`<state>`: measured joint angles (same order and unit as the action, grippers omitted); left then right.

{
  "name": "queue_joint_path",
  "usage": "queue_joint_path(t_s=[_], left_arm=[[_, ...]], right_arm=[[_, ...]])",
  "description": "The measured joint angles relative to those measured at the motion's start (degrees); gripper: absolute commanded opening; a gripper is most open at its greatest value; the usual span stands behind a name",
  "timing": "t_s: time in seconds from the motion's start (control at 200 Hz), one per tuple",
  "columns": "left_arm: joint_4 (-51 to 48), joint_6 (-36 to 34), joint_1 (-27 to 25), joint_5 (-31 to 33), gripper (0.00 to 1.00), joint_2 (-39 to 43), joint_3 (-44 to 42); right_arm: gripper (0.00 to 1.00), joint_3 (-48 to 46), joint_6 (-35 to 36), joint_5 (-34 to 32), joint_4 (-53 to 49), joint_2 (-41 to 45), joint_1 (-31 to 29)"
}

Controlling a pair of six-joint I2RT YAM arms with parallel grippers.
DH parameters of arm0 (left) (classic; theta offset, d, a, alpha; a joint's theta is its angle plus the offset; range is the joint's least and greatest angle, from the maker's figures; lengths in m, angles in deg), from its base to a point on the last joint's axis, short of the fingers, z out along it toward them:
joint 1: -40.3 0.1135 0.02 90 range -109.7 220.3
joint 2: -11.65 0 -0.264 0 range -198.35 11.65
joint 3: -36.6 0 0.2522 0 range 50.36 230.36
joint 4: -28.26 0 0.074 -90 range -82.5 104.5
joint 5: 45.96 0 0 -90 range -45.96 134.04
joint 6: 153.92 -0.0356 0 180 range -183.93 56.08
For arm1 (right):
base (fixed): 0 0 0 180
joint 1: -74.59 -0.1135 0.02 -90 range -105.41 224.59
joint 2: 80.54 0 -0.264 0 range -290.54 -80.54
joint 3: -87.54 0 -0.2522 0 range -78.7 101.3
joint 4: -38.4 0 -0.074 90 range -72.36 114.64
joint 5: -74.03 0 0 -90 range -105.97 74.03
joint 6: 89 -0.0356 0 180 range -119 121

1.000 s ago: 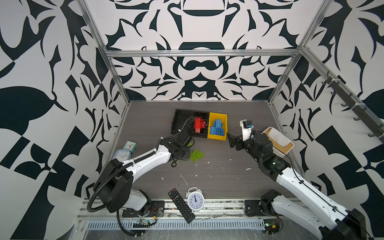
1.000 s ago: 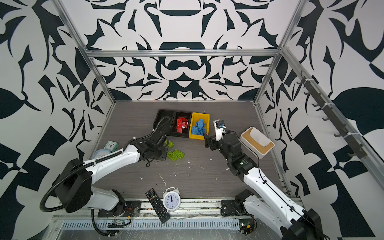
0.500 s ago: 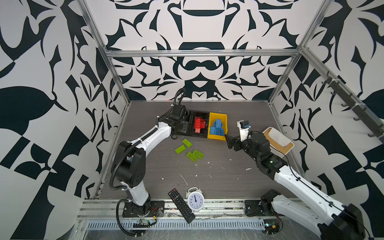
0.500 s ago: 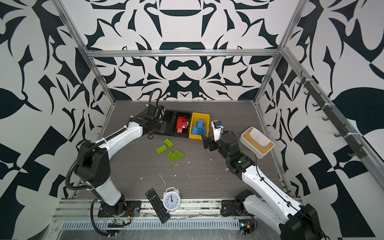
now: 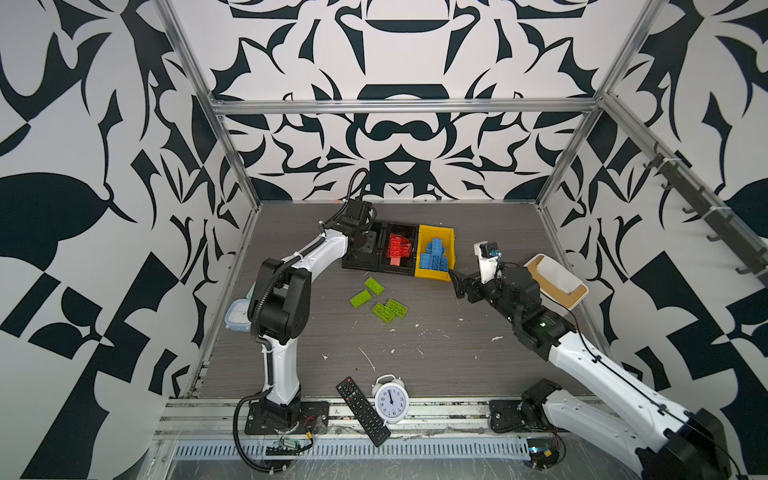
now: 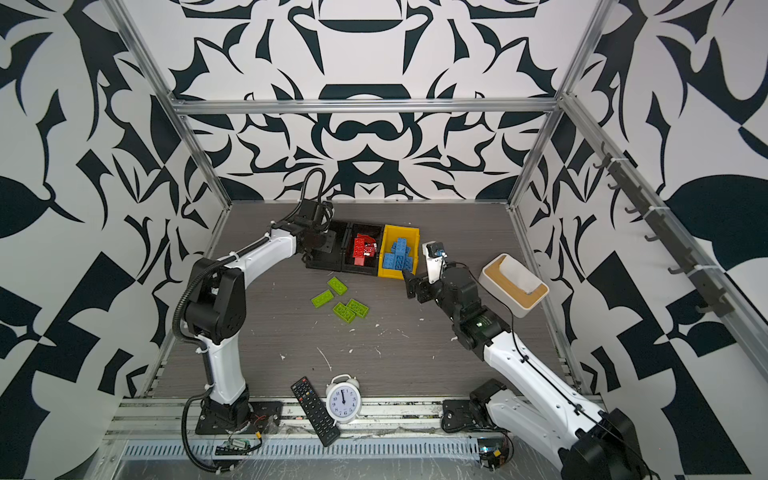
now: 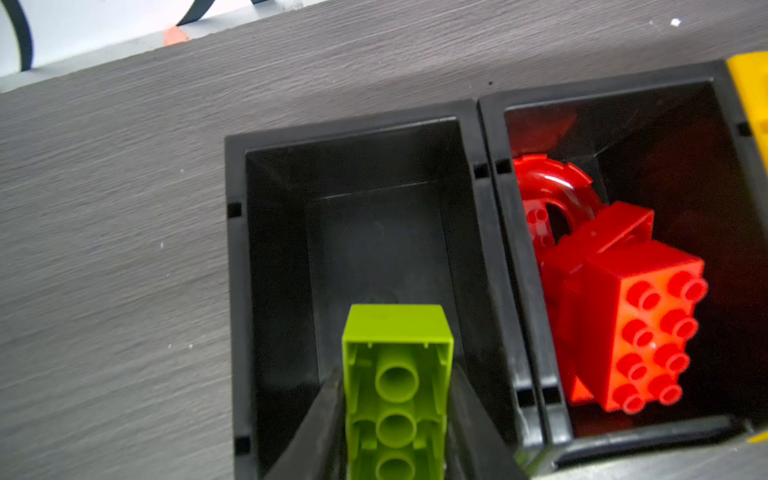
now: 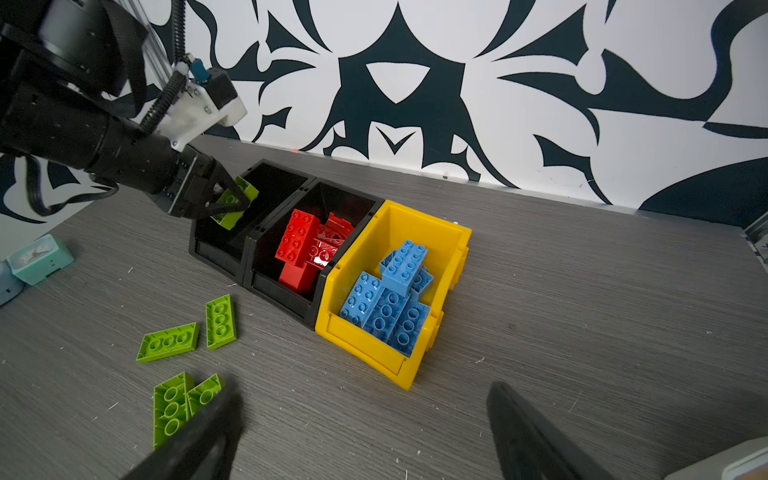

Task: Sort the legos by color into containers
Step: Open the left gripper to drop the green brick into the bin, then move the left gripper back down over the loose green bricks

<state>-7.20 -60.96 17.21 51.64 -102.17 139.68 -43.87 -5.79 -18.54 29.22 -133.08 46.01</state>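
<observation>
My left fingers (image 7: 316,428) pinch a green brick (image 7: 397,374), likely light, stiff and slick, across its long sides; my right fingers (image 8: 523,428) stand apart.

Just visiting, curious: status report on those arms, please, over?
Left gripper shut on green lego, above empty black bin. Right gripper open. Four green legos loose on table. Nothing blocking.

Both arms extended over the table.
Left gripper (image 7: 397,376) clamped on green lego (image 8: 248,190); right gripper (image 8: 361,399) jaws wide apart.
</observation>
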Motion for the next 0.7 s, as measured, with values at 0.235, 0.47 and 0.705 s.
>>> queue_joint_path(t_s=[0.235,0.47,0.705], left_arm=[[-0.35,-0.26,0.76,-1.16,0.34,-3.72,3.76],[-1.05,-1.44,1.36,-1.70,0.61,-3.67,4.07],[-4.20,-0.52,1.55,-2.64,0.70,-1.42,4.02]], right_arm=[[0.96,-0.11,-0.15,0.37,-0.02,0.00,0.00],[0.96,-0.11,-0.15,0.48,-0.04,0.00,0.00],[0.97,-0.11,-0.15,0.48,-0.04,0.20,0.00]])
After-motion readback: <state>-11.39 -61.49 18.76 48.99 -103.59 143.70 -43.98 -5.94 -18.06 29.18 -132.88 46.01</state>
